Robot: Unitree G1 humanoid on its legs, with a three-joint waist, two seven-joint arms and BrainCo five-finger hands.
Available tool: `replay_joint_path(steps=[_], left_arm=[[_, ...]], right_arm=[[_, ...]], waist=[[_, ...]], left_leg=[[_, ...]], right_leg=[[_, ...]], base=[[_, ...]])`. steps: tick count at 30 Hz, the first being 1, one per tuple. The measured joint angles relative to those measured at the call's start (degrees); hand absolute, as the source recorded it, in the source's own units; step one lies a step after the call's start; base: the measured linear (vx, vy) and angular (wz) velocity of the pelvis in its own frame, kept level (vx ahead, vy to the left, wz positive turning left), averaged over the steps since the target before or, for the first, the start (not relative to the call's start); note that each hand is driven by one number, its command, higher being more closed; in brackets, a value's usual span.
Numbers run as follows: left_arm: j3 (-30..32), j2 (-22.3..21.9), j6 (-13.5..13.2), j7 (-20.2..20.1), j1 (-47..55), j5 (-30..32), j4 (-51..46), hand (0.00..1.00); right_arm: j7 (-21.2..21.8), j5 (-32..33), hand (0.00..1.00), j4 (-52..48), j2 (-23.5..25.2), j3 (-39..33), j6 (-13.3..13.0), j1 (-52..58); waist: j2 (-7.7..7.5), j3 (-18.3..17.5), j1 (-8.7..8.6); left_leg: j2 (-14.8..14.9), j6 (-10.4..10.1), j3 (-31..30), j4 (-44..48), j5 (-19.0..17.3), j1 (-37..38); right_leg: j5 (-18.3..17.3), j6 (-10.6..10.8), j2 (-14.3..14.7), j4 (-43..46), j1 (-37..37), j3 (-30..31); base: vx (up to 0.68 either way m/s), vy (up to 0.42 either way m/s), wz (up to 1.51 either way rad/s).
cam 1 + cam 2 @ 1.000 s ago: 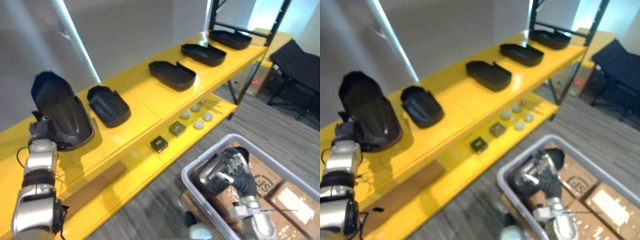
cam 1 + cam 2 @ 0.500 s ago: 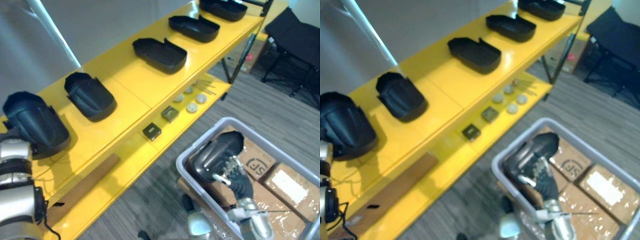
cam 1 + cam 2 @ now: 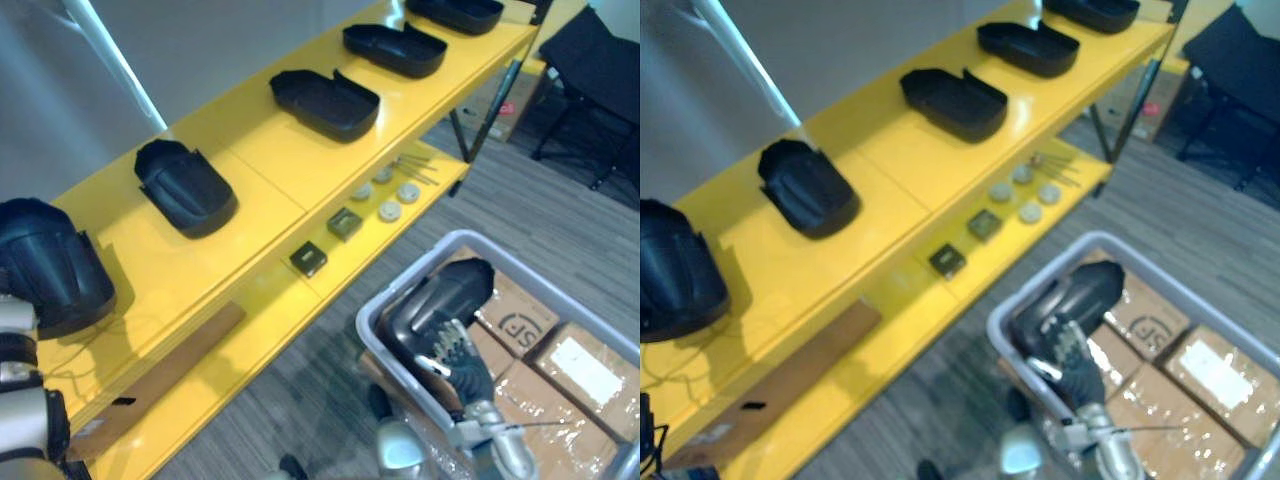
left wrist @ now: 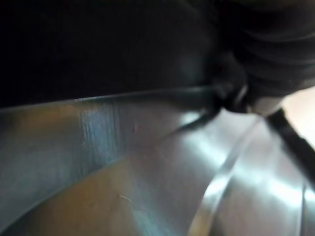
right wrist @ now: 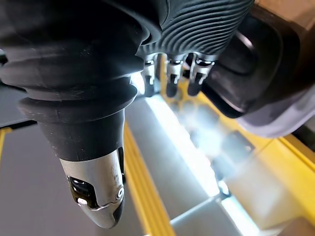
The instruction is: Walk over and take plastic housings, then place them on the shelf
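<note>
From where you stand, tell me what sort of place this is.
Probably a workshop or parts storeroom: black plastic housings laid in a row on a long yellow shelf, small parts on its lower level, and a grey bin with cardboard boxes.

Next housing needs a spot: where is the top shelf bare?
Widest bare patch on the top shelf: between the second housing and third housing from the left. A narrower gap separates the leftmost housing from the second. The far end looks crowded.
</note>
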Motion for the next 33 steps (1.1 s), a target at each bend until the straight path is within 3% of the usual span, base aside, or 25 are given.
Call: replay_joint_path(steps=[6, 7, 16, 21, 27, 33], left_arm=[[-0.04, 0.03, -1.04, 0.42, 1.66, -0.74, -0.79, 1.0], [-0.04, 0.03, -1.09, 0.73, 1.83, -1.59, -0.79, 0.0], [0.02, -0.05, -2.8, 4.85, 5.63, -7.54, -1.26, 0.0], [0.54, -1.54, -4.4, 7.82, 7.7, -9.81, -1.76, 0.0], [1.22, -3.89, -6.33, 14.49, 8.15, -13.48, -3.04, 0.0], [5.28, -3.96, -14.31, 24.04, 6.08, -18.25, -6.17, 0.0]], right_arm=[[0.43, 0.04, 0.0, 0.0, -0.35, -0.16, 0.0, -0.19], [0.47, 0.1, 0.0, 0.0, -0.59, -0.27, -0.01, -0.19], [0.76, 2.28, 0.0, -0.02, -2.48, -3.99, -0.53, -1.2], [3.06, 3.36, 0.0, -0.28, -3.44, -5.28, -0.53, -1.31], [4.81, 3.34, 0.0, -0.55, -3.69, -7.47, -1.5, -1.36], [5.76, 3.26, 0.0, -1.48, -3.63, -10.69, -6.54, -2.46]], waist=[[-0.25, 1.91, -0.02], [-0.11, 2.22, -0.02], [-0.17, 5.0, -0.19], [0.14, 5.23, -0.42], [0.34, 5.33, -0.65], [0.73, 5.4, -0.62]], left_leg=[[0.04, 0.42, -0.34, 1.48, -0.44, -1.01], [0.08, 0.37, -0.44, 1.97, -0.64, -1.75], [0.27, 0.32, 0.42, 3.58, -1.43, -2.17], [0.06, 0.36, 0.89, 3.68, -1.44, -2.88], [-0.03, 0.37, 1.17, 3.68, -1.43, -2.64], [-0.28, 0.39, 1.43, 2.86, -1.41, -0.77]], right_leg=[[-0.41, -0.37, -0.13, 1.07, -0.83, 0.04], [-0.41, -0.37, -0.14, 1.41, -1.5, 0.08], [-0.96, 0.0, -0.03, 3.35, -2.68, 1.07], [-0.84, 0.25, -0.03, 4.32, -4.22, 1.91], [-0.99, 0.32, -0.04, 4.73, -4.3, 2.14], [-1.07, 0.46, -0.16, 4.49, -2.74, 2.25]], base=[[-0.02, 0.006, 0.01], [-0.05, 0.004, 0.03], [-0.02, 0.009, -0.04], [-0.01, 0.011, -0.06], [0.0, 0.0, 0.0], [-0.01, 0.009, 0.0]])
